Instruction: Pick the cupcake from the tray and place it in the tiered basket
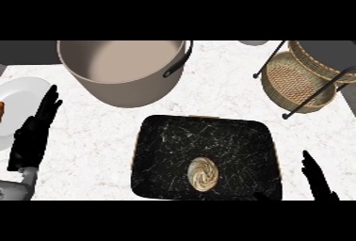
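While my right hand (319, 181) rests open, fingers straight, holding nothing, cupcake (204, 173) on tray (167, 136) left of fingertips, left hand (33, 134) open too.

Before you: a swirl-topped beige cupcake (204, 173) on the black marbled square tray (173, 136), woven wicker tiered basket (299, 77) upper right (well apart); both black hands (31, 136) (319, 181) open.

Black left hand (31, 136), slim tapered fingers, matte and unmarked. Just below its wrist, a pale grey forearm (17, 187) with a rounded casing. Black right hand (319, 181), same plain finish.
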Controlling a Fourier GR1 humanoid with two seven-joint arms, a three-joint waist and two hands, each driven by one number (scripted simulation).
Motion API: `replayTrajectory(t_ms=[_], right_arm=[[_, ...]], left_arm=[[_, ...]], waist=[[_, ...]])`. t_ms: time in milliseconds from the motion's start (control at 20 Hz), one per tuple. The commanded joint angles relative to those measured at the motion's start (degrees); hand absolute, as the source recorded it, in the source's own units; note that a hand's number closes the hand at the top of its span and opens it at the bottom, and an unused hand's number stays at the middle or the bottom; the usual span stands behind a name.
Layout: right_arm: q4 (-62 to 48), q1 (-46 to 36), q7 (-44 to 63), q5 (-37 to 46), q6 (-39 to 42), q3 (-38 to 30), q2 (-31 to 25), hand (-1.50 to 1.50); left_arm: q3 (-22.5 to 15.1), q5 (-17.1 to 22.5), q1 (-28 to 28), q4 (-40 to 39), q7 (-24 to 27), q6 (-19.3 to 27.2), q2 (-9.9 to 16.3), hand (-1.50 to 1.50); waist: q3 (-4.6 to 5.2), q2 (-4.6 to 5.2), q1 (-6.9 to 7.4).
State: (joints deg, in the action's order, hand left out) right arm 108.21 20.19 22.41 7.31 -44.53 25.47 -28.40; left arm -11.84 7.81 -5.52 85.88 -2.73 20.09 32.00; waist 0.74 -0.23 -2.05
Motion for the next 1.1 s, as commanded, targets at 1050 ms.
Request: replayTrajectory(t_ms=[1050], right_arm=[[10.3,-22.1,62.8,14.6,27.1,6.9,-0.1,-1.5]], left_arm=[[-0.9,-2.4,-5.7,-4.6,-0.4,-1.6,-3.4,0.0]], waist=[[-0.34,0.68,3.44]])
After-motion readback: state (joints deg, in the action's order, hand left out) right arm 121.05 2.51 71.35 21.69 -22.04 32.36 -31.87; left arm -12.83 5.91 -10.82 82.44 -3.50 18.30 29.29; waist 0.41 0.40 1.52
